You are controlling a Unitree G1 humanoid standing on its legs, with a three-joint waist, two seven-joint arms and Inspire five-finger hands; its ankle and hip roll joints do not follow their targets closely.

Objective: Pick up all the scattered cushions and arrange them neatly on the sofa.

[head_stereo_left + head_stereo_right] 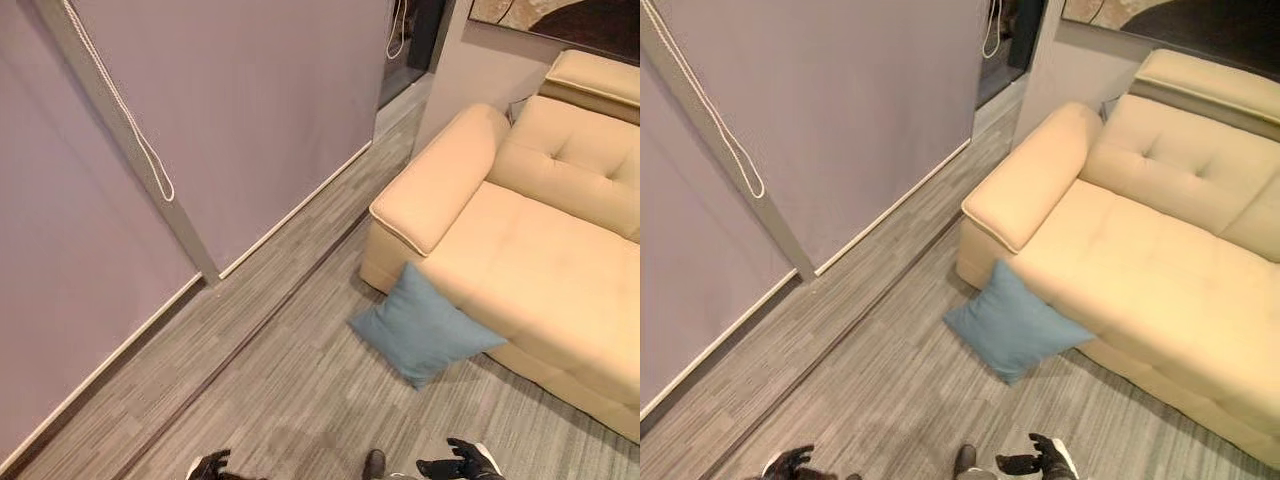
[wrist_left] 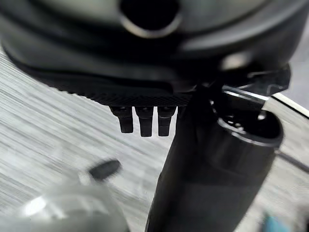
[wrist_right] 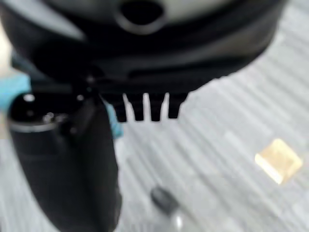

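A blue square cushion [image 1: 425, 325] lies on the grey floor, tilted and leaning against the front corner of the beige sofa [image 1: 560, 260] below its left armrest [image 1: 440, 175]. My left hand [image 1: 208, 466] hangs low at the picture's bottom edge, left of centre, with fingers relaxed and holding nothing. My right hand [image 1: 462, 462] shows at the bottom right, fingers spread and holding nothing, well short of the cushion. In the right wrist view a patch of the blue cushion [image 3: 13, 92] shows past the thumb [image 3: 67, 159]; the fingers [image 3: 145, 106] point mostly down toward the floor.
A mauve wall [image 1: 230, 110] with a white cord [image 1: 125, 110] runs along the left. A doorway [image 1: 405, 50] opens at the far end beside the sofa. A small tan patch [image 3: 279, 160] lies on the wood-grain floor [image 1: 300, 400].
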